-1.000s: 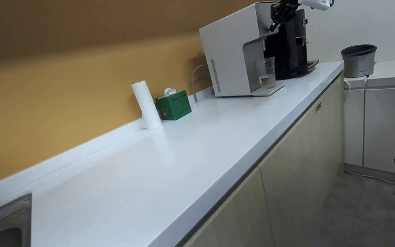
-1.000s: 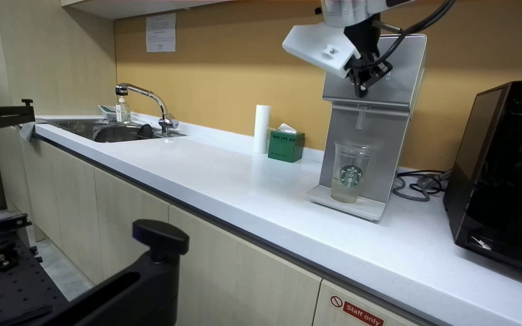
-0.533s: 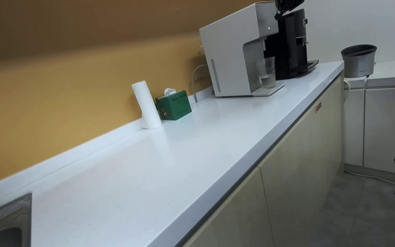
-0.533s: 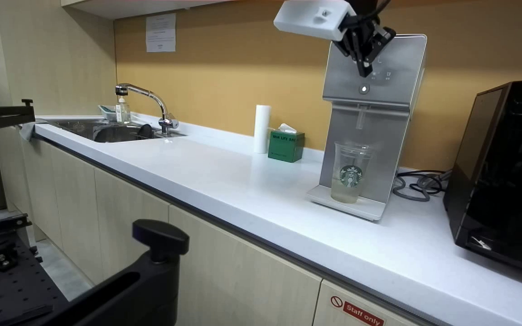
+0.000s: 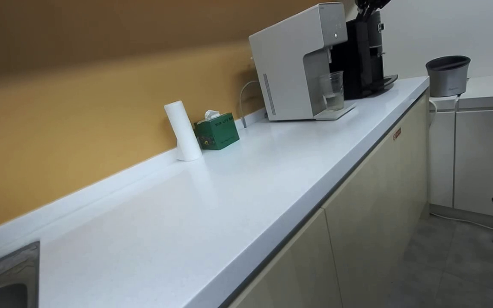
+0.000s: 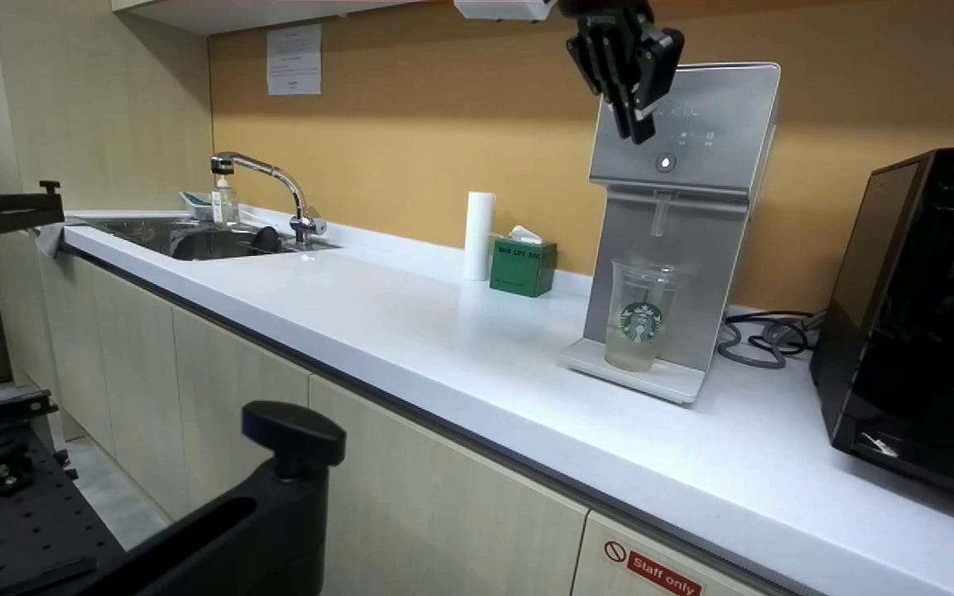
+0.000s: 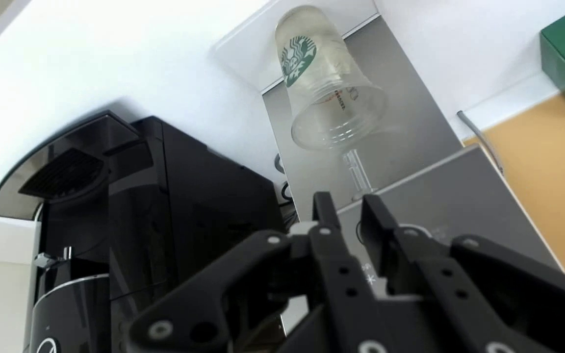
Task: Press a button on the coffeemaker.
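Observation:
The coffeemaker is a white boxy appliance with a grey front panel, seen in both exterior views (image 5: 287,72) (image 6: 725,116) and the wrist view (image 7: 439,191). A round lit button (image 6: 666,162) sits low on its panel, above the spout. In the wrist view the fingers hide most of it. A clear cup with a green logo (image 6: 641,323) stands upright on the base tray (image 6: 676,382), with some liquid in it. My gripper (image 6: 636,136) hangs above and in front of the panel, apart from it. In the wrist view its fingers (image 7: 349,203) are parted by a narrow gap with nothing between.
A black machine (image 6: 932,323) stands beside the coffeemaker, with cables (image 6: 767,335) between. A green tissue box (image 6: 523,265) and white paper roll (image 6: 479,236) stand on the other side. A sink with a faucet (image 6: 278,178) lies farther along. A grey pot (image 5: 448,77) stands behind.
My gripper has moved up and back, away from the coffeemaker's panel. The lit button, covered one second ago, shows now. The cup has not moved.

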